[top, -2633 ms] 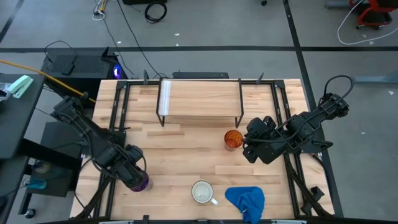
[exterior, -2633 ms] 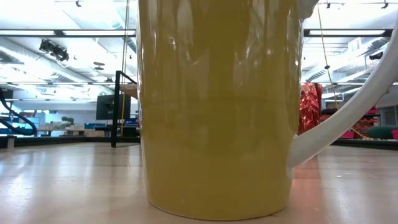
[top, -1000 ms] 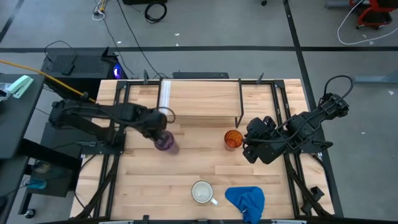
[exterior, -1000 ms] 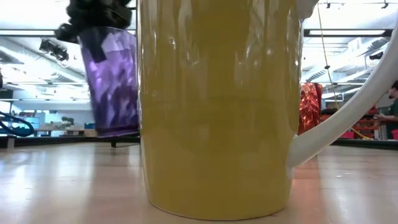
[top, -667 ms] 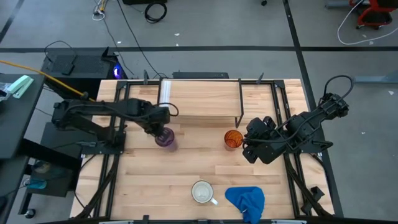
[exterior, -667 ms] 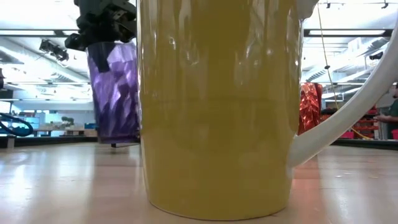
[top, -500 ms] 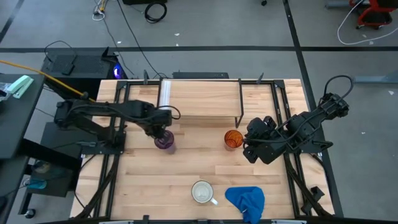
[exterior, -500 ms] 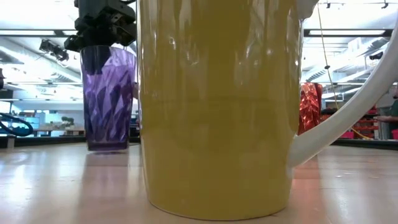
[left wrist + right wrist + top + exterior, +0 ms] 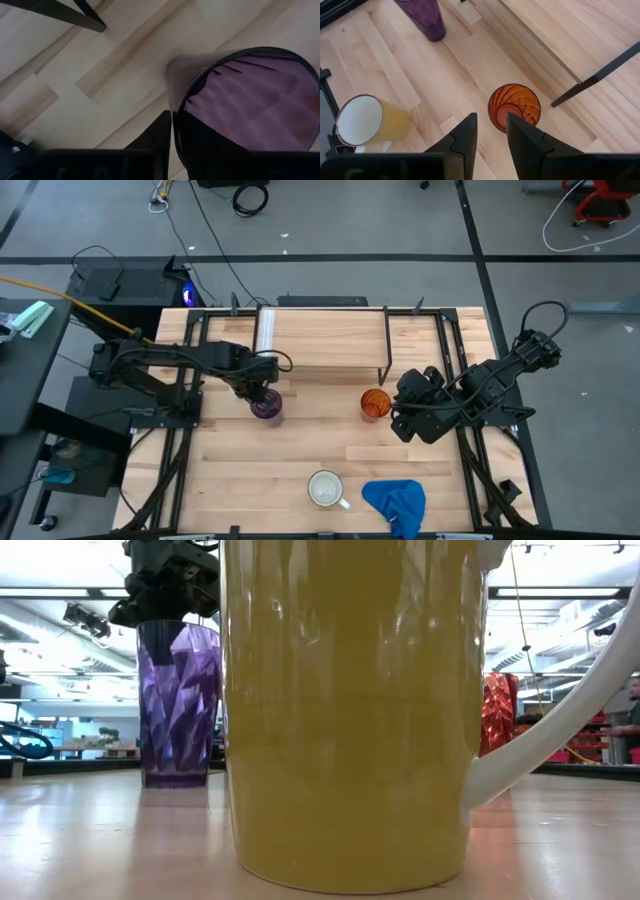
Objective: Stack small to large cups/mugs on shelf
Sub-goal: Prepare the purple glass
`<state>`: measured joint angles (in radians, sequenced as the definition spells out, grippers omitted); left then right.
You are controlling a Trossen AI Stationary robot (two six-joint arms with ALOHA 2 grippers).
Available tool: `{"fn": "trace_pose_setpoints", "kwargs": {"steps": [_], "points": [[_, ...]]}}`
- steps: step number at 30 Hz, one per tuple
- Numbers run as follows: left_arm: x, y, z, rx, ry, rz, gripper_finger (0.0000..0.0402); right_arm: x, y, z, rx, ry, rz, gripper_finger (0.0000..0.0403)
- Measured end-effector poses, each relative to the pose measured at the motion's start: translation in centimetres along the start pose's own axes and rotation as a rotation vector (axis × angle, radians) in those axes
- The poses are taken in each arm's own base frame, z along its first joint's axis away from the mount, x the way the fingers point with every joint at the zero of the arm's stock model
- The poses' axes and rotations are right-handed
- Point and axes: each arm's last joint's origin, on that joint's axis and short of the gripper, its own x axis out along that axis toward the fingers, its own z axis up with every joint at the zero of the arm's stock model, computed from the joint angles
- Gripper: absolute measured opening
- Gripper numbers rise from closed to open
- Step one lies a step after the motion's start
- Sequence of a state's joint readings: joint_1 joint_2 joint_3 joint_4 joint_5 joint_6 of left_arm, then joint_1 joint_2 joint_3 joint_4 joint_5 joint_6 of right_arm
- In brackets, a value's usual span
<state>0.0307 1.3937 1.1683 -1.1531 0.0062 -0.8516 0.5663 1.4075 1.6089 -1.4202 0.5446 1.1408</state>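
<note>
High view: left gripper (image 9: 262,385) sits over the purple tumbler (image 9: 266,406), which stands on the table (image 9: 300,470) just in front of the shelf (image 9: 322,338), near its left legs. Right gripper (image 9: 397,418) waits just beside the orange cup (image 9: 375,403). White mug (image 9: 326,489) and blue cloth (image 9: 396,504) are near the front edge, bare wood between.

Low view: tumbler upright on the table, gripper at its rim.

Left wrist view: one finger (image 9: 159,134) outside the rim, jaws clamped on the wall.

Right wrist view: fingers (image 9: 465,134) narrowly parted, cup beyond them, untouched.
</note>
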Motion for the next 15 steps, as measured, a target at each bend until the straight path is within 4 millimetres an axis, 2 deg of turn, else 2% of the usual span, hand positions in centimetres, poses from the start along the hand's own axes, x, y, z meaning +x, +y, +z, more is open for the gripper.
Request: {"fn": "trace_pose_setpoints", "kwargs": {"steps": [6,15], "points": [[-0.4,-0.1,0.0,0.000,0.003,-0.040,0.0049,0.0,0.0,0.0,0.000,0.000,0.000,0.0110],[-3.6,-0.9,0.7,0.029,-0.051,-0.096,0.0050,0.0,0.0,0.0,0.000,0.003,0.001,0.0110]]}}
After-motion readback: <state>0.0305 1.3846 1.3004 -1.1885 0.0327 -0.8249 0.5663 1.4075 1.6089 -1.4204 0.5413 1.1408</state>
